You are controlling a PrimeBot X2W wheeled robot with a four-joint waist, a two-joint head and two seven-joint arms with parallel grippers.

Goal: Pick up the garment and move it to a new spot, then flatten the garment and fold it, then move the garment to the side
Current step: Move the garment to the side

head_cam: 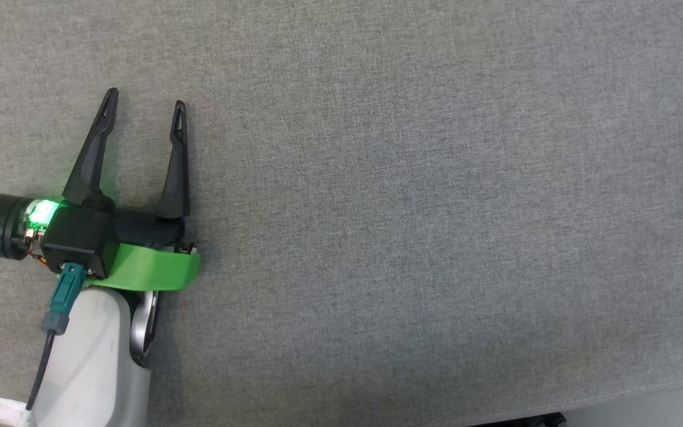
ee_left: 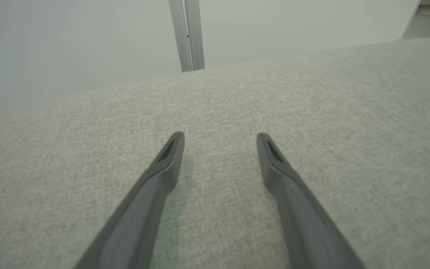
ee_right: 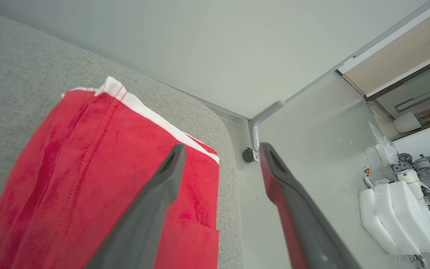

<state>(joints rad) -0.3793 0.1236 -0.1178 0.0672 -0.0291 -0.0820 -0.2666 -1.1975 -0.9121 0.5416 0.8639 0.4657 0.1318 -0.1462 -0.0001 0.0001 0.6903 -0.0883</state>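
So, the head cam is showing me the left claw (head_cam: 146, 98) sitting low over the grey surface (head_cam: 436, 207), forearm coming up from the bottom edge, fingers spread wide and holding nothing. The right wrist cam is where I'm seeing the red garment (ee_right: 88, 157), lying by the surface's rounded corner. The right claw (ee_right: 222, 145) is hovering over its edge, spread wide and gripping nothing.
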